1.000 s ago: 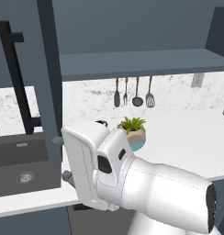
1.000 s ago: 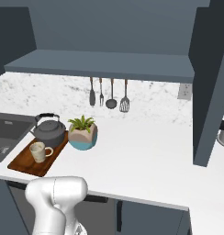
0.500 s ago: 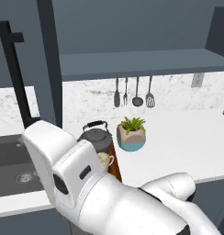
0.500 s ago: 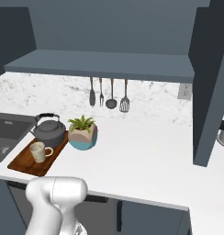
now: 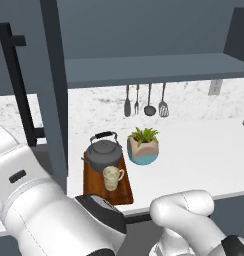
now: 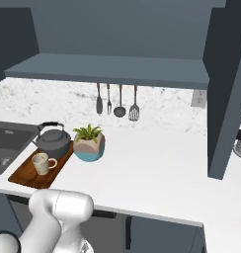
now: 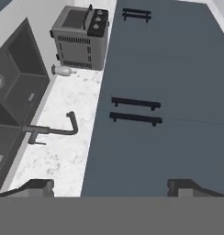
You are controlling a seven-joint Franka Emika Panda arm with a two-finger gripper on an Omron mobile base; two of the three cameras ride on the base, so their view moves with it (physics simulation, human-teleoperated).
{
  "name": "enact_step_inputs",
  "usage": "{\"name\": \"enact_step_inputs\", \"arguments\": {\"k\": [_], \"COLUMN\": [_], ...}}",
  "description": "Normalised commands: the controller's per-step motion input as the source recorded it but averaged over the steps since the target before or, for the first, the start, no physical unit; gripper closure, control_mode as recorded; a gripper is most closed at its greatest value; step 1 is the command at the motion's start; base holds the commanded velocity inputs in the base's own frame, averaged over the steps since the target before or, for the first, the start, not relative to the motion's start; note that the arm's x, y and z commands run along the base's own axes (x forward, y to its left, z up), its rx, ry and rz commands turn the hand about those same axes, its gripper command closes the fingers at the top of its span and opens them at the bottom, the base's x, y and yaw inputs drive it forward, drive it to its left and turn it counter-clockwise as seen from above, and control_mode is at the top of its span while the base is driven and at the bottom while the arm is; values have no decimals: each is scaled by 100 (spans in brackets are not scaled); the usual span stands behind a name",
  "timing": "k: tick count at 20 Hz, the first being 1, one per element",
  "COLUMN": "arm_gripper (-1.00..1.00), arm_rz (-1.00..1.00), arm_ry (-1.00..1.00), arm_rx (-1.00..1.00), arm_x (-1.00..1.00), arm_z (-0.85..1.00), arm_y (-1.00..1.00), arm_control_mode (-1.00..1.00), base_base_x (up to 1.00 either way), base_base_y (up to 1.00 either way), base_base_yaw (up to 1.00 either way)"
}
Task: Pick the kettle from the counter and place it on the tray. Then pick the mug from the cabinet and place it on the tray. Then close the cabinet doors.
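You had the squat dark grey metal kettle (image 5: 102,152) and the small cream speckled mug (image 5: 111,177) both standing on the reddish-brown wooden tray (image 5: 125,192) on the white marble-look counter (image 5: 194,155), so by my reading only closing the cabinet remained. At the left, the tall slate-blue cabinet door (image 5: 55,95) with its long black bar handle (image 5: 19,90) stood swung open, and your next move called for pushing it flat. The gripper (image 7: 109,186) had its jaws spread wide and held nothing.
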Motion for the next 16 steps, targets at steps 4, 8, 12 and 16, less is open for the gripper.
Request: {"name": "enact_step_inputs", "arguments": {"k": [4,8,12,16], "arm_gripper": [-100,-100,-100,-100], "arm_rz": [-9,-9,-7,-5], "arm_ry": [0,1,1,0], "arm_rx": [-1,-2,0,0], "arm_x": [70,58,58,48], "arm_z": [-23,-20,-22,-14], "arm_y": [24,-19,-32,-31], "arm_control_mode": [-100,-100,-100,-100], "base_base_x": [0,0,0,0], "base_base_y": [0,0,0,0], "base_base_yaw": [0,0,0,0]}}
